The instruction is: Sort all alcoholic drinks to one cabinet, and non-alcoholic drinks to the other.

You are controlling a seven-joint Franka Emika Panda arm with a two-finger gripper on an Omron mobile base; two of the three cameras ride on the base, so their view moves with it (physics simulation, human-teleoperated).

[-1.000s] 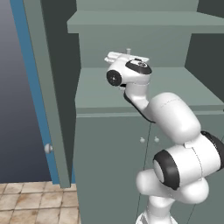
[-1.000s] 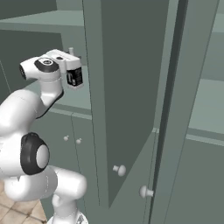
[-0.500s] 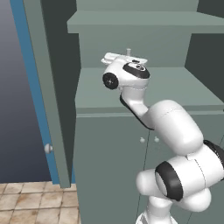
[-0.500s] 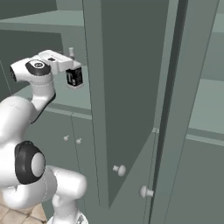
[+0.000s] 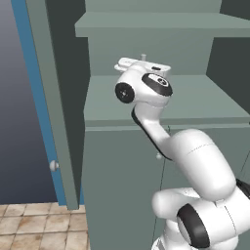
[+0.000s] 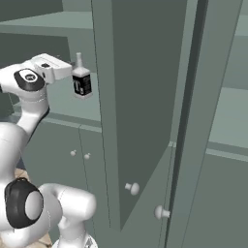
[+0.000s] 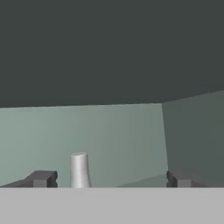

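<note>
Item: black-labelled bottle (image 6: 82,80) — square, clear, white "T" on the label. Standing upright on the open cabinet's shelf (image 6: 58,104), around its middle, away from the doors.

Gripper (image 7: 109,178): fingers spread wide, gripping nothing; the bottle's neck (image 7: 79,170) rises between them, nearer one fingertip, touching neither.

Step, as judged: an alcoholic drink just placed — release done. Next move calls for backing the hand straight out without clipping the neck, then fetching another bottle.
</note>
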